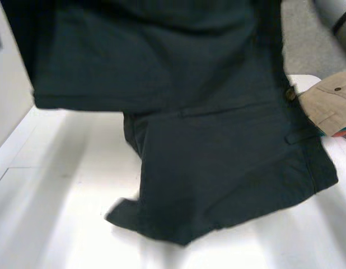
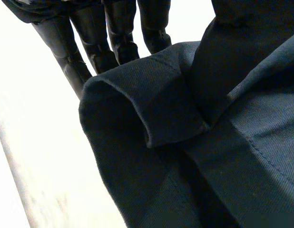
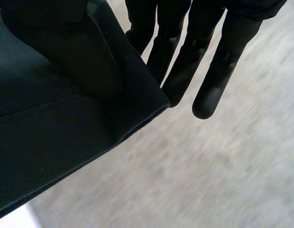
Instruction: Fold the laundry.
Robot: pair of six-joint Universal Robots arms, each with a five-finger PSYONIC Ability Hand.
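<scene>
Dark blue-green trousers (image 1: 218, 151) hang lifted over the white table (image 1: 61, 224), with the lower part trailing onto it and a belt loop and waistband seam showing at the right. In the left wrist view my left hand (image 2: 113, 38) holds up a folded hem of the trousers (image 2: 185, 156), and the cloth runs up between fingers and thumb. In the right wrist view my right hand (image 3: 209, 57) holds a corner edge of the trousers (image 3: 47, 133), pinched between straight fingers and thumb, above grey floor.
A beige garment (image 1: 330, 103) with a brown button lies at the table's right edge, with something colourful under it. Grey floor (image 1: 307, 39) shows beyond the table at the back right. A white wall or panel (image 1: 8, 101) stands at the left.
</scene>
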